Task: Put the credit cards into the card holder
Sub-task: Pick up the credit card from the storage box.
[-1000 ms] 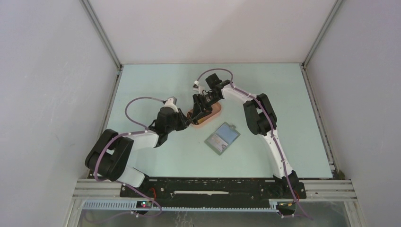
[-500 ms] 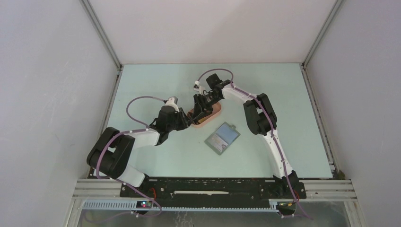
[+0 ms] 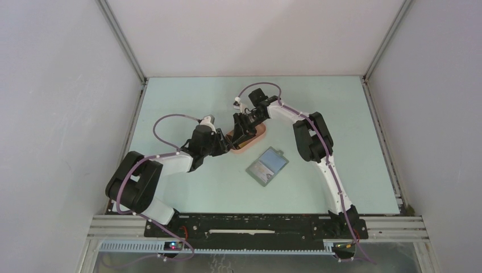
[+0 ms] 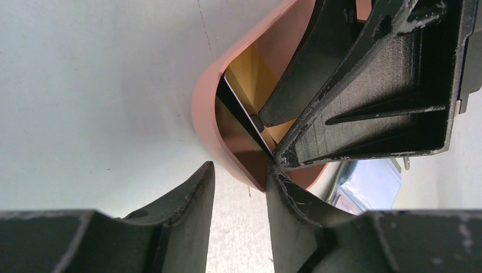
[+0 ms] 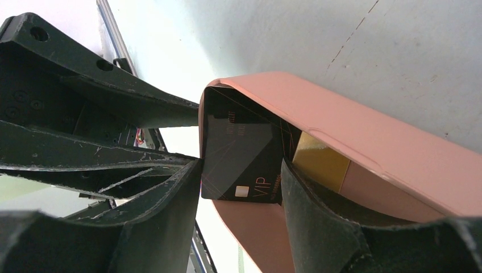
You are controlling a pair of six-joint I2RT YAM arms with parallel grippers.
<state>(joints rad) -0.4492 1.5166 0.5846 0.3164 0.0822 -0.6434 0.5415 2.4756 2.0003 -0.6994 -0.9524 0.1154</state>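
Observation:
A black VIP credit card (image 5: 239, 153) stands tilted in the end of a pink tray (image 5: 369, 136). My right gripper (image 5: 241, 165) is shut on it, one finger at each side edge. A yellowish card (image 5: 321, 162) lies in the tray behind the right finger. In the top view the right gripper (image 3: 239, 132) is over the tray's left end. The grey-green card holder (image 3: 267, 166) lies open on the table near the tray, apart from both grippers. My left gripper (image 4: 239, 170) is slightly open and empty. Its right fingertip (image 4: 278, 176) is against the tray's outer rim (image 4: 204, 114).
The two grippers crowd together at the tray's left end (image 3: 232, 142). The right gripper's fingers (image 4: 364, 85) fill the upper right of the left wrist view. Part of the card holder (image 4: 369, 185) shows behind the tray there. White walls stand round the pale green table (image 3: 187, 102).
The left arm has edged slightly up and right toward the tray. The right gripper, the tray and the card holder have not visibly moved.

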